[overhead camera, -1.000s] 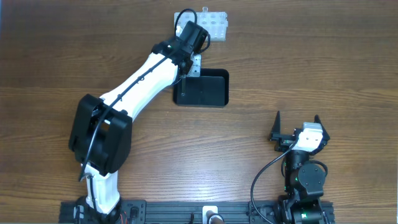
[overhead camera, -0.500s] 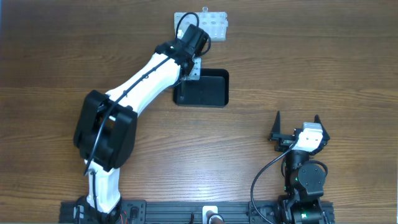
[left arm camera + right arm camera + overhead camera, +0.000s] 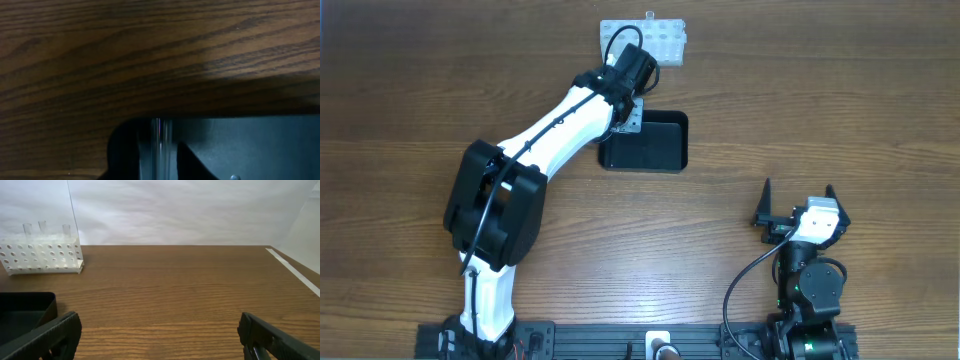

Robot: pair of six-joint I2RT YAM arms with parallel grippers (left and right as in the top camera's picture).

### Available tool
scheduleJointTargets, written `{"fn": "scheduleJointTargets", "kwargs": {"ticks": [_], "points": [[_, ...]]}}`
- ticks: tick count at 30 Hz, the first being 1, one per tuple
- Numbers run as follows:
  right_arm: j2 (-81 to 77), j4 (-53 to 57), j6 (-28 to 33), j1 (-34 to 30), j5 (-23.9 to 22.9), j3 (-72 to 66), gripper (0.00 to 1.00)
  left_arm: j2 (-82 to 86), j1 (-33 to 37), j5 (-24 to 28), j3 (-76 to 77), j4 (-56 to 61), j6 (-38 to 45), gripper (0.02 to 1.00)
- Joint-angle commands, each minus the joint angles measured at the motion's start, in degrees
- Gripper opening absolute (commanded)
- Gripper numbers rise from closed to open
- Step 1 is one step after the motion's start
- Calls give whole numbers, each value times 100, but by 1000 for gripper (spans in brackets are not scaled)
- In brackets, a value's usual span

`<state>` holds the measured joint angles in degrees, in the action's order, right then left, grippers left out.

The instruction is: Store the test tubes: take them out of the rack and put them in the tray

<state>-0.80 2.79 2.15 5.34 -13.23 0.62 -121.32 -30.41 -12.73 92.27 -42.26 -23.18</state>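
Left wrist view: my left gripper (image 3: pixel 158 162) clamps a test tube (image 3: pixel 159 134) over a corner of the tray (image 3: pixel 260 150); likely light, slick, brittle, so hold mid-barrel, gently.

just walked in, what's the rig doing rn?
The left gripper appears shut on a clear test tube, held at a corner of the black tray, just below the white rack in the top view. Three tubes stand in the rack. The right gripper sits near its base, fingers open, holding nothing.
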Motion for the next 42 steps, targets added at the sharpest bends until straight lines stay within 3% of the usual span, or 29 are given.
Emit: {"fn": "scheduleJointTargets", "kwargs": {"ticks": [1,7,10,11,13,20,42], "points": [[42,17,26,-48,28,-33,991,-4,31,-87,9,59,42,334],[42,17,26,-48,28,-33,993,267,31,-131,573,63,44,408],[42,17,28,-48,28,-33,993,297,31,-348,1021,81,44,476],[42,17,28,-48,28,-33,993,297,31,-455,1176,168,44,551],[42,17,26,-48,28,-33,993,297,31,-785,1338,748,48,669],[42,17,26,-48,28,-33,991,-122,26,-990,1340,2225,761,759],[42,17,26,-48,28,-33,991,-1025,37,-1335,1482,2927,780,755]]}}
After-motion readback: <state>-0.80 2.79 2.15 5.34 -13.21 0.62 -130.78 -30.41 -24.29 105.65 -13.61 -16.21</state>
